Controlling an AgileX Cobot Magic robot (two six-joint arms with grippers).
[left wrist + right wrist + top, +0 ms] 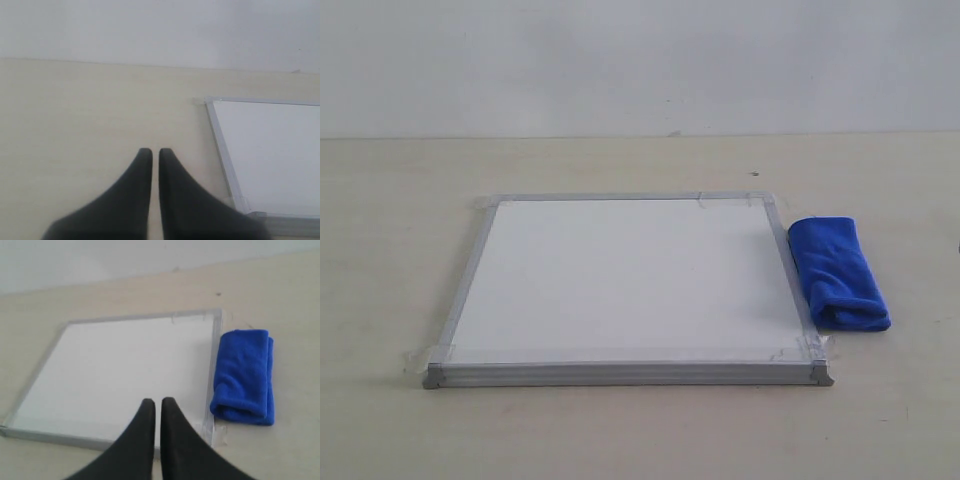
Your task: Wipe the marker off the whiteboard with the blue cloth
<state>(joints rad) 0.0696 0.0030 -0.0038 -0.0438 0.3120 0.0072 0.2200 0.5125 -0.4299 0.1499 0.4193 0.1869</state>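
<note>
Lying flat on the pale surface (400, 250), the whiteboard (630, 285) filled the middle of the exterior view, its silver frame taped down at the corners, probably so it would not slide under a wiping stroke. The blue cloth (838, 272) sat folded just beside the board's right edge, on the side where the right arm works, which looked like a deliberate placement for an easy pick. No arm or gripper showed in this view, and no marker line could be made out on the white face; either the board was clean or the stroke was too faint to see.

From the left wrist view, the left gripper (151, 152) hung above bare surface, its dark fingers (135, 190) clenched almost together with only a thin slit between them and nothing held. Only a corner of the board reached into this picture, and the cloth did not appear at all.

From the right wrist view, the right gripper (154, 402) hovered over the near edge of the board, fingers (175, 440) likewise drawn together and empty. This picture alone showed gripper, board and cloth at once: the cloth lay off to one side of the fingertips, apart from them, untouched. The board's face read blank here too.
</note>
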